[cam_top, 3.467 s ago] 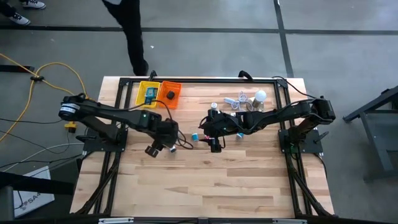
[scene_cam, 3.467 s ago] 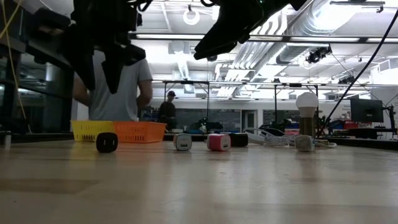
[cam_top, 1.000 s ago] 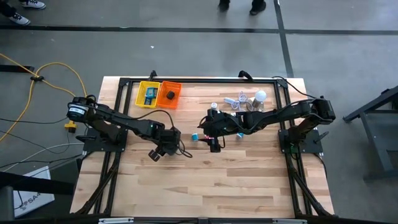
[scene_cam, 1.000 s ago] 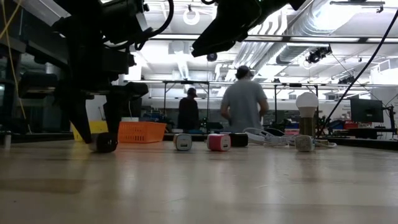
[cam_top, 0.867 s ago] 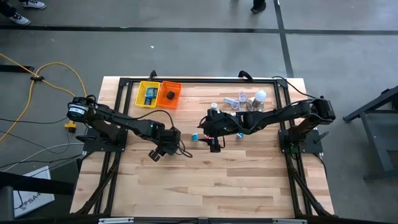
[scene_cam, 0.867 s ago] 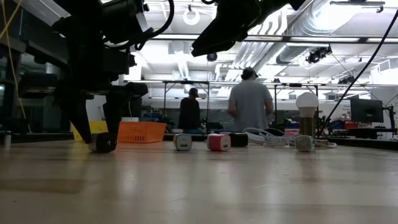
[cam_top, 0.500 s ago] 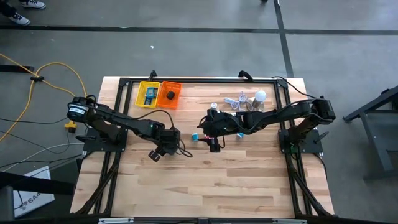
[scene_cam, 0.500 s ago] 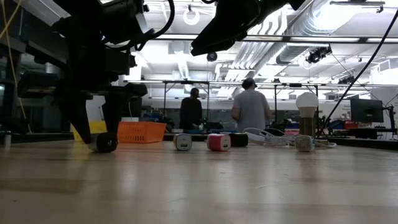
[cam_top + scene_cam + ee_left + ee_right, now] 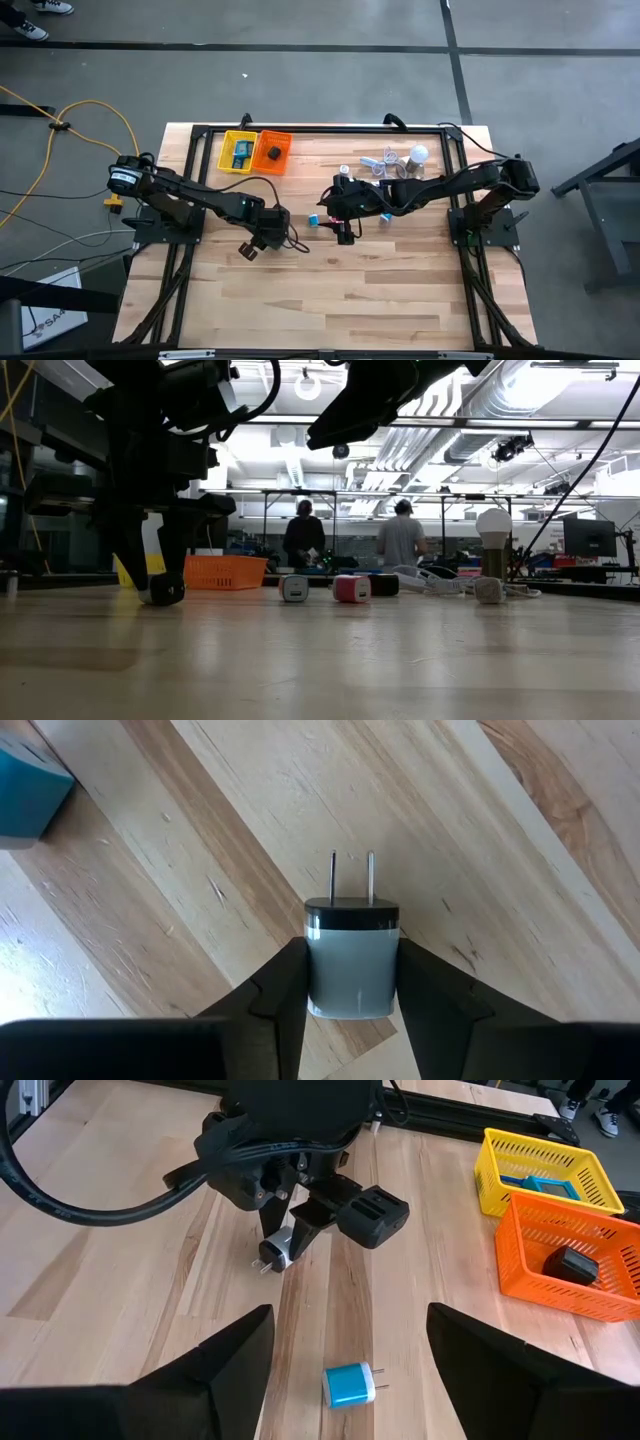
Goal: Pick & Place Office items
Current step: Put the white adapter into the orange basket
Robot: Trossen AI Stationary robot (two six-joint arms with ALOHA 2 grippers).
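My left gripper (image 9: pixel 272 233) (image 9: pixel 350 955) stands near the table's middle, pointing down, shut on a small wall charger (image 9: pixel 352 970) (image 9: pixel 277 1250) with a grey body, a black cap and two metal prongs. My right gripper (image 9: pixel 350 1320) (image 9: pixel 345 228) hovers open above the table, to the right of the left one. A blue charger (image 9: pixel 348 1383) (image 9: pixel 313 219) lies on the wood below it, between the two arms. Grey-white (image 9: pixel 294 588), pink-red (image 9: pixel 351 588) and black (image 9: pixel 383 585) pieces rest on the table farther off. My left gripper pinches the charger by the two sides of its grey body (image 9: pixel 318 970), one finger (image 9: pixel 285 985) on each side. It comes from above, pointing down. The prongs (image 9: pixel 351 878) stick out level past the fingers. In the low view the charger (image 9: pixel 165 591) sits at table level.
A yellow basket (image 9: pixel 238 151) with a blue piece and an orange basket (image 9: pixel 273 150) with a black piece stand at the far left. A white bulb (image 9: pixel 419 154) and a white cable (image 9: pixel 383 162) lie at the far right. Two people stand in the room beyond (image 9: pixel 400 540).
My left gripper came down from above the table onto the charger some seconds ago; over the last second it has kept in place. The people in the room behind have walked across.
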